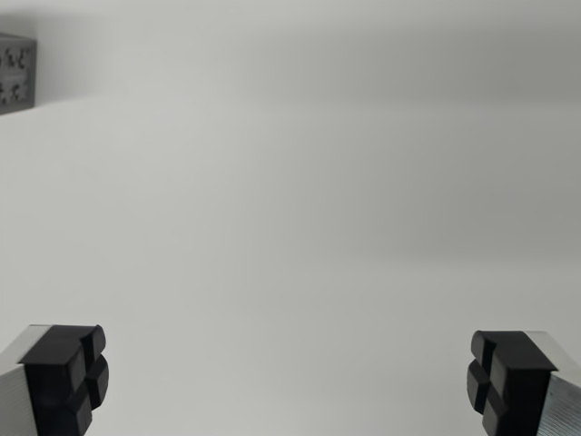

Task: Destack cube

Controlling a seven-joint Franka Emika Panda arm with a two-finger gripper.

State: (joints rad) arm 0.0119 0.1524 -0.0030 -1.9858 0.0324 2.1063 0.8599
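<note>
Wide apart and empty, our tool [289,381] risked missing the cube [16,74], barely visible at ten o'clock.

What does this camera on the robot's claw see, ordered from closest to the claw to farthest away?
There is little to rank in the wrist view:
1. The gripper has two black fingertips at the bottom corners, spread wide with nothing between them.
2. The pale surface fills the middle of the view.
3. The dark grey cube is farthest, cut off at the wrist view's upper left edge.
</note>
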